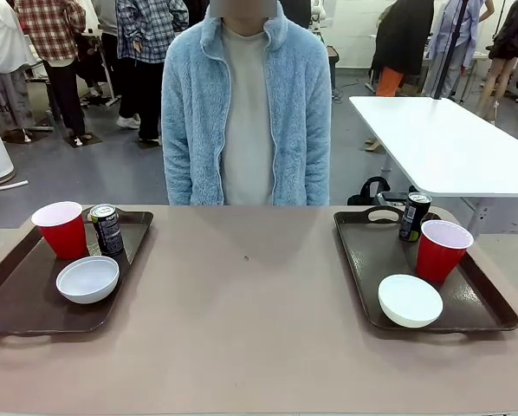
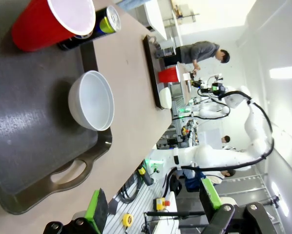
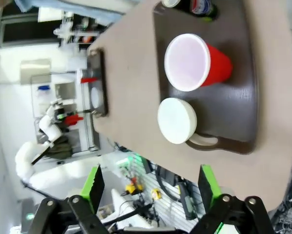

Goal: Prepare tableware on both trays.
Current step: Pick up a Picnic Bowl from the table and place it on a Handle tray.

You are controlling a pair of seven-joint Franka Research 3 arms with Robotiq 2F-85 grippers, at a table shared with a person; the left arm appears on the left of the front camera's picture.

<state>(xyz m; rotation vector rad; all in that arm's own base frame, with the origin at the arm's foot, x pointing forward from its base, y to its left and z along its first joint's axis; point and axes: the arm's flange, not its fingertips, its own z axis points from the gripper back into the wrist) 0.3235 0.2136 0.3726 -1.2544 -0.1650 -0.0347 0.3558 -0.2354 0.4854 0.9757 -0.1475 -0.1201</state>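
Both end effectors were spread wide and empty, while each dark brown rectangular plastic tray was loaded; the light, squashy red plastic cups were best gripped mid-wall.

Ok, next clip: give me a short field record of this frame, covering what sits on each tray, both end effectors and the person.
left tray: red cup, black-green can, white bowl
right tray: Pepsi can, second red cup, second white bowl
left end effector: open, holding nothing
right end effector: open, holding nothing
person: standing at the far side of the table
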